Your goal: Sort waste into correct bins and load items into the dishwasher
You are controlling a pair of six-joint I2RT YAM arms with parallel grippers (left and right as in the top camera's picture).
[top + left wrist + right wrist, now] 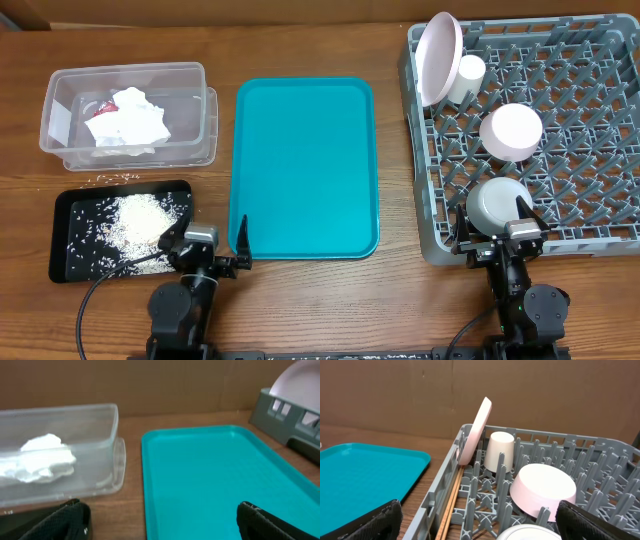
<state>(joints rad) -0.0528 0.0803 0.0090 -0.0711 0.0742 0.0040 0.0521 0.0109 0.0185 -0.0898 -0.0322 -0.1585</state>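
Observation:
Crumpled white napkins [125, 122] [42, 457] and a red scrap [103, 105] lie in the clear tub [190, 75] [100, 425]. White rice [140, 220] is heaped in the black tray [70, 250]. In the grey rack [580, 140] [445, 490] the pale pink plate [438, 58] [476, 430] stands on edge beside the cup [467, 77] [499, 450]. The pinkish bowl [510, 132] [542, 490] and the grey bowl [497, 203] [525, 534] sit upside down. My left gripper [207, 243] [160, 522] is open and empty at the teal tray's near left corner. My right gripper [503, 235] [477, 522] is open and empty at the rack's near edge.
A large teal tray [305, 165] [215, 480] [365, 475] lies between the bins and the rack. A few rice grains [115, 178] are scattered on the wooden table between tub and black tray. Thin wooden sticks [451, 502] lie along the rack's left wall.

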